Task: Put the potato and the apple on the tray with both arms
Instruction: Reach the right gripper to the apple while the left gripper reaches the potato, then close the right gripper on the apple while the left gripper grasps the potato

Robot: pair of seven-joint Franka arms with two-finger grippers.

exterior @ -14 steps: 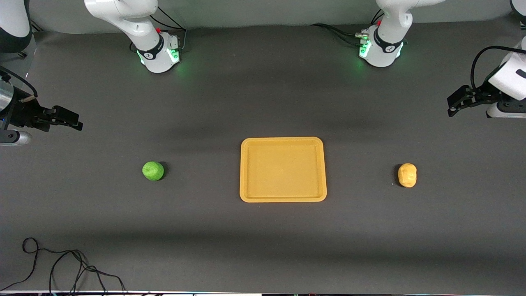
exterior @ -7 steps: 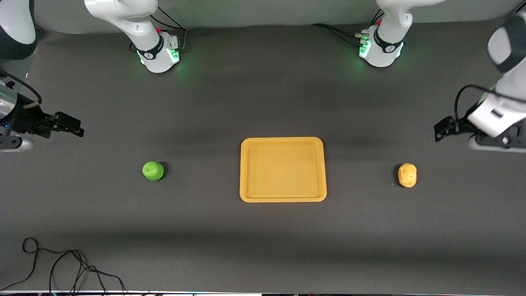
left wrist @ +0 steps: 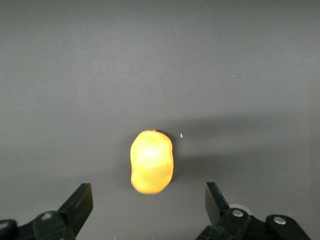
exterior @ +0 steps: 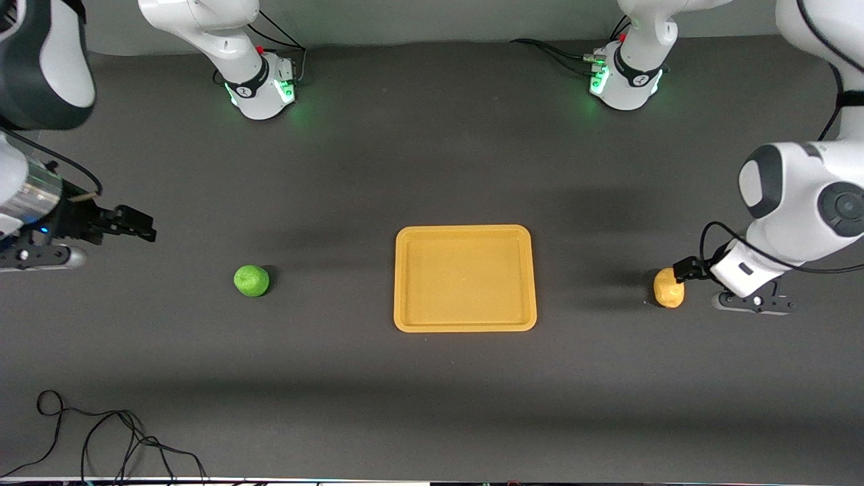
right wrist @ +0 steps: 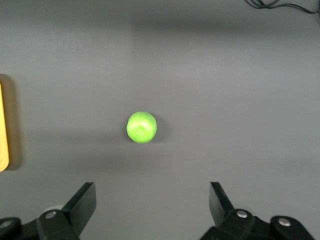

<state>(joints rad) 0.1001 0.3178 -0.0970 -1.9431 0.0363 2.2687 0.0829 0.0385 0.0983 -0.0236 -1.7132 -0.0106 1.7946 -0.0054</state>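
The yellow-orange tray [exterior: 464, 278] lies empty at the table's middle. The green apple [exterior: 251, 280] sits on the table toward the right arm's end; the right wrist view shows it [right wrist: 141, 127] ahead of the fingers. The potato [exterior: 668, 289] sits toward the left arm's end. My left gripper [exterior: 685, 268] is open well above the potato, and in the left wrist view the potato [left wrist: 151, 161] lies just ahead of its gripper [left wrist: 148, 197]. My right gripper [exterior: 138, 226] is open and empty over bare table, well apart from the apple; it also shows in its wrist view [right wrist: 152, 197].
Both arm bases [exterior: 260, 84] [exterior: 624, 77] stand along the table's edge farthest from the front camera. A black cable [exterior: 101, 439] lies looped at the near corner on the right arm's end. The tray's edge [right wrist: 3, 130] shows in the right wrist view.
My left gripper has swung toward the front camera and come down toward the potato. My right gripper has shifted a little toward the apple. The apple, potato and tray have not moved.
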